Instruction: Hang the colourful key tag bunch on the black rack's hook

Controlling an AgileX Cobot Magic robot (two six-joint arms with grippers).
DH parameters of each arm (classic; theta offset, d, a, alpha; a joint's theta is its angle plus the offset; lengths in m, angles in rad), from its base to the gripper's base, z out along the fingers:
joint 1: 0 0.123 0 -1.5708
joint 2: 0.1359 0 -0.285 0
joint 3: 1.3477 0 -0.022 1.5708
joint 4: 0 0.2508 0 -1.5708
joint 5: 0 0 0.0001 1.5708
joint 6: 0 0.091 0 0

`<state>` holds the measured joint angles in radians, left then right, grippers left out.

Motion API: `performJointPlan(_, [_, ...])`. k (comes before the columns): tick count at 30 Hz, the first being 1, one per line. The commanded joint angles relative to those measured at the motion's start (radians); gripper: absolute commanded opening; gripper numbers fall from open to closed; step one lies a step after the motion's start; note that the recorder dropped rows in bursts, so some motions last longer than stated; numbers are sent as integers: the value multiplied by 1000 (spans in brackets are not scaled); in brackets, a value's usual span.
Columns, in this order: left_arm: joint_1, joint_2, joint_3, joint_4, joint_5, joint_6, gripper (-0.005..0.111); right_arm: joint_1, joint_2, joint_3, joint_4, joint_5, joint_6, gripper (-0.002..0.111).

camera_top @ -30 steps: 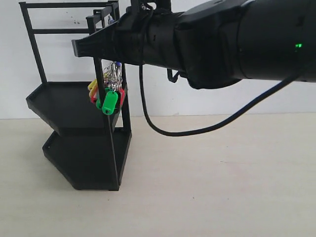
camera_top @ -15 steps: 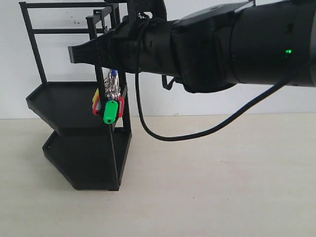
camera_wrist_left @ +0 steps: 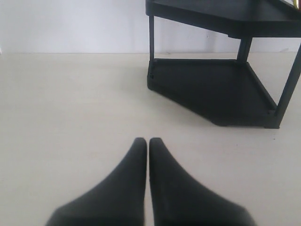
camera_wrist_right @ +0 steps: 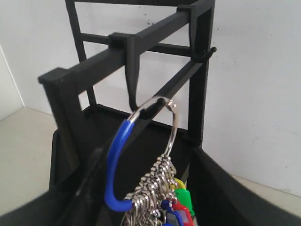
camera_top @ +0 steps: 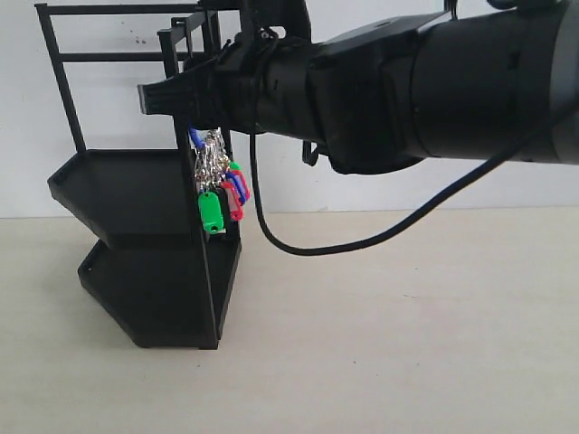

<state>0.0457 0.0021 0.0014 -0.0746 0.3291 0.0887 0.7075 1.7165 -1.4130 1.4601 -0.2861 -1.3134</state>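
Observation:
The colourful key tag bunch [camera_top: 215,185] hangs beside the front upright of the black rack [camera_top: 118,194], just under my right gripper [camera_top: 158,95]. In the right wrist view its silver ring and blue loop [camera_wrist_right: 115,155] sit over the upturned tip of the hook [camera_wrist_right: 136,101], which drops from the rack's top bar. The tags [camera_wrist_right: 181,202] dangle below. My right gripper [camera_wrist_right: 150,188] is open, with a dark finger on each side of the bunch and apart from the tags. My left gripper [camera_wrist_left: 148,141] is shut and empty, low over the table.
The rack's two tray shelves [camera_wrist_left: 211,89] stand on the beige table [camera_top: 389,325] against a white wall. A second hook hangs from the rack's top bar behind the first. My right arm's cable [camera_top: 298,246] droops beside the rack.
The bunch has swung from the left of the upright to its right, and its tags have turned. My right gripper pushed slightly left, then drew back to the right. The left gripper has stayed shut and still.

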Motion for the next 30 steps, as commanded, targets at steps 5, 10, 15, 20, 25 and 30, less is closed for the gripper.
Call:
performJointPlan(5, [4, -2, -1, -7, -15, -10, 4, 0, -123, -5, 50, -29, -15, 50])
performJointPlan(10, [4, -2, -1, -7, -15, -10, 4, 0, -213, 18, 259, -133, -199, 47])
performJointPlan(15, [4, -2, -1, -7, -15, -10, 4, 2, -313, 128, 284, -352, -351, 12])
performJointPlan(20, [4, -2, -1, -7, -15, -10, 4, 2, -457, 337, 284, -430, -351, 0])
performJointPlan(25, [4, -2, -1, -7, -15, -10, 4, 2, -607, 594, 284, -425, -336, 0])
performJointPlan(30, [4, -2, -1, -7, -15, -10, 4, 2, -713, 713, 284, -472, -333, 0])
